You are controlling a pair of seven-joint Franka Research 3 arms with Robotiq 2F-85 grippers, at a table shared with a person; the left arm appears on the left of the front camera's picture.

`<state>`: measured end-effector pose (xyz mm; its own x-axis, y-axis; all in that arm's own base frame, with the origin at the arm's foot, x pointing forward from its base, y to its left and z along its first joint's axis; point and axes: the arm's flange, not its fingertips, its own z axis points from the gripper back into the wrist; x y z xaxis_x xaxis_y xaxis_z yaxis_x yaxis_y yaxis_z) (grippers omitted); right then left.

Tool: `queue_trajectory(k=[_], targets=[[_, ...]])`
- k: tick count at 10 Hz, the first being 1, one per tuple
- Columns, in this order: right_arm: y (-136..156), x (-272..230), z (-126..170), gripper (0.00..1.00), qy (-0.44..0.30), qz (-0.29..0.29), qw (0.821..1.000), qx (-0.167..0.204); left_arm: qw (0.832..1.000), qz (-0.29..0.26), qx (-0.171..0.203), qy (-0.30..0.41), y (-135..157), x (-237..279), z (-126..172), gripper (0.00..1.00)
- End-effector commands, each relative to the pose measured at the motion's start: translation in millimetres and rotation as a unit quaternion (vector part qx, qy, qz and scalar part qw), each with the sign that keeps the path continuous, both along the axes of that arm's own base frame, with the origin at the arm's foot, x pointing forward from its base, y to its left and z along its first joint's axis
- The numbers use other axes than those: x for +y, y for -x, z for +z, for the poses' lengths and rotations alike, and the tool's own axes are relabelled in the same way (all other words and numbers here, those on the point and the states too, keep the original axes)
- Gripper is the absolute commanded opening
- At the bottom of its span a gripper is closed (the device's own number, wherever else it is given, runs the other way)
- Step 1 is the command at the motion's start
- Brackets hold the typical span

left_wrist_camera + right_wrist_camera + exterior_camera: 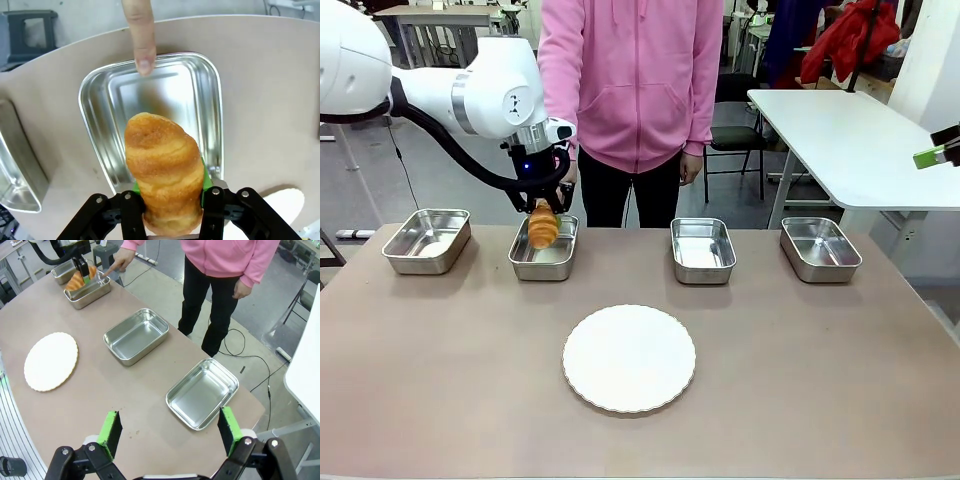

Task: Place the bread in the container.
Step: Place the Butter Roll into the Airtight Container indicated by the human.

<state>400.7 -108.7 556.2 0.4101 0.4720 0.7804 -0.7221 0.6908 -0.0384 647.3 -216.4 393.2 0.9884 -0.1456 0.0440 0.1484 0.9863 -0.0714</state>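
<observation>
The left gripper (542,222) is clamped on the bread (543,227), its green pads pressed against the upper flanks of the croissant, which stands on end directly above the container (544,250), the second steel tray from the robot's left. The step in hand appears to be the release. To do it well, the gripper should descend until the croissant's free tip is near the tray floor, stay centred between the walls, and only then part its fingers, so that the pastry tips over inside rather than onto a rim.

The left wrist view adds what the front view hides: the person's finger (141,37) points at the far rim of the tray, just beyond the croissant's tip, and the tray floor ahead of the gripper lies bare. Whether the bread already touches the floor cannot be judged from these angles.

The right wrist view shows the right gripper (169,432) with its fingers spread wide, holding nothing, high above the near table (120,390) edge, well apart from the white plate (51,361) and the work.
</observation>
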Motion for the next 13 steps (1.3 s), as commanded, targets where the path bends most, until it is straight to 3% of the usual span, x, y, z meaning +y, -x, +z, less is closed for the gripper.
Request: queue_trajectory(k=[1, 2, 3, 5, 11, 12, 13], targets=[[0, 0, 0, 1.0, -0.007, 0.008, 1.0, -0.011, 1.0, 0.002, -0.013, -0.015, -3, 5, 1, 0.41], [0, 0, 0, 1.0, -0.007, 0.008, 1.0, -0.011, 1.0, 0.0, -0.011, -0.013, -4, 4, -2, 0.41], [0, 0, 0, 1.0, -0.007, 0.008, 1.0, -0.011, 1.0, -0.002, -0.016, -0.017, -5, 1, -5, 0.95], [0, 0, 0, 1.0, -0.007, 0.008, 1.0, -0.011, 0.999, 0.001, -0.024, -0.026, -6, -2, -5, 1.0], [0, 0, 0, 1.0, -0.007, 0.008, 1.0, -0.011, 0.999, 0.004, -0.016, -0.029, -3, -4, -2, 1.0], [0, 0, 0, 1.0, -0.007, 0.008, 1.0, -0.011, 0.999, -0.004, -0.031, -0.017, 1, -7, 3, 1.0], [0, 0, 0, 1.0, -0.007, 0.008, 1.0, -0.011, 1.0, -0.005, -0.012, -0.013, -2, -5, -5, 1.0]])
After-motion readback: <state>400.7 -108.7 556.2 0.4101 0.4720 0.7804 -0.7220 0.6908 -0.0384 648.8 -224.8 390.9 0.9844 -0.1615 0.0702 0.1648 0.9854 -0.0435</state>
